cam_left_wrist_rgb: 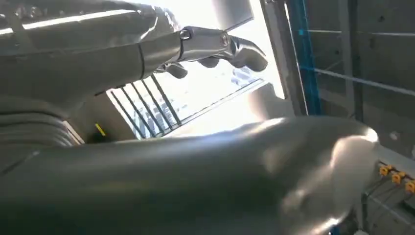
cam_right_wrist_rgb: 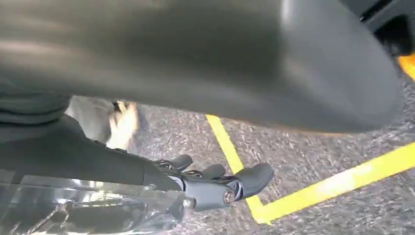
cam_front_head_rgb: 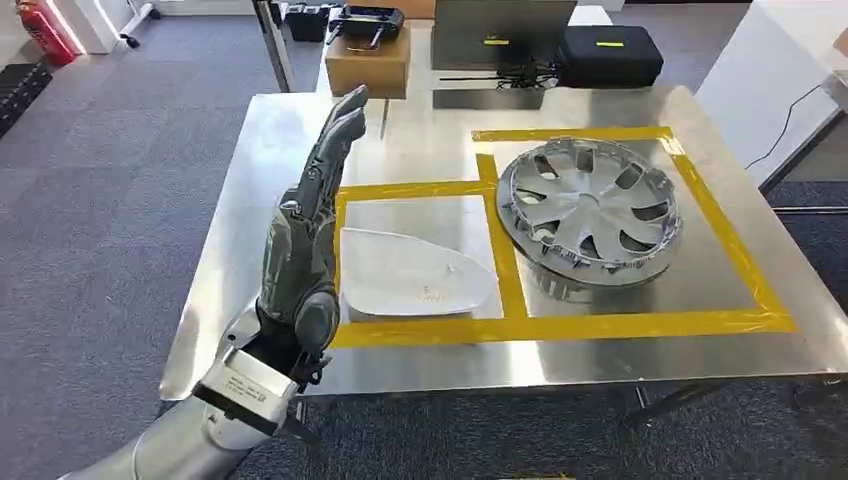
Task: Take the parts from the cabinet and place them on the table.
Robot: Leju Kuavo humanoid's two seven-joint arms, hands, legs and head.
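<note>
We see a steel bench (cam_front_head_rgb: 270, 140) from above, marked with two yellow-taped bays. The left hand (cam_front_head_rgb: 305, 235) is raised over the bench's left part, its silver forearm coming up from the near-left corner. The hand stands edge-on, with its fingers (cam_front_head_rgb: 340, 125) stretched straight and together toward the far edge, holding nothing. A white triangular panel (cam_front_head_rgb: 415, 272) lies flat in the left taped bay, just beside the hand. A silver wheel cover (cam_front_head_rgb: 590, 205) rests in the right taped bay, toward the bench's right edge. Beyond the far edge sit a cardboard box (cam_front_head_rgb: 367, 62) and a black case (cam_front_head_rgb: 610, 52). The right hand (cam_right_wrist_rgb: 215, 186) hangs above grey carpet (cam_right_wrist_rgb: 318, 156) crossed by yellow floor tape (cam_right_wrist_rgb: 235, 161); its fingers (cam_right_wrist_rgb: 254, 177) are slightly curled and apart, holding nothing.
</note>
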